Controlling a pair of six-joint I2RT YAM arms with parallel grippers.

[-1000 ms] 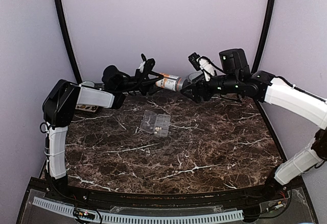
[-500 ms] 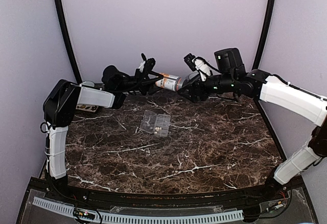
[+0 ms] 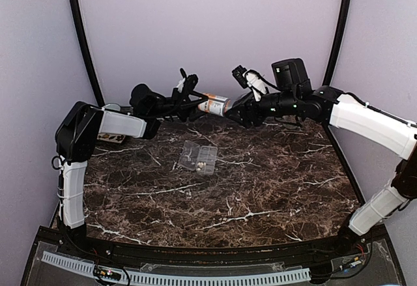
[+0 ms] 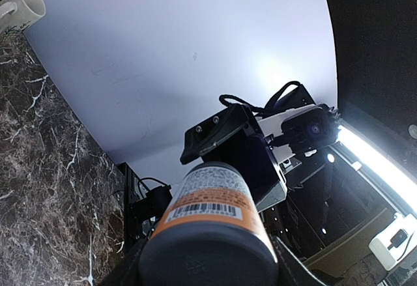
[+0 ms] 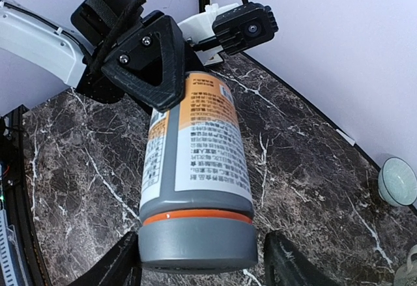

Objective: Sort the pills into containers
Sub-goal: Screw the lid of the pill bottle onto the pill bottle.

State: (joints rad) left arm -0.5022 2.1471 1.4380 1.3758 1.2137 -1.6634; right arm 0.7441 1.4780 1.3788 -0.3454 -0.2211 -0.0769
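Note:
A white-and-orange-labelled bottle (image 3: 214, 104) hangs level above the table's back edge. My left gripper (image 3: 195, 101) is shut on its base end; in the left wrist view the bottle (image 4: 212, 214) fills the space between my fingers. My right gripper (image 3: 234, 110) is open around the grey cap (image 5: 197, 237). Its left finger lies close against the cap and its right finger (image 5: 287, 263) stands apart from it. The clear organizer box (image 3: 198, 156) with the containers lies open mid-table. Pale pills (image 3: 201, 165) show as specks in its near compartments.
A cream mug (image 4: 23, 2) stands at the back right by the wall. A small pale bowl (image 5: 397, 180) sits on the marble near the wall. The dark marble table (image 3: 260, 188) is edged by black posts at the back corners.
My right gripper has moved left over the cap end of the bottle and its jaws have narrowed. The left arm and bottle have stayed put.

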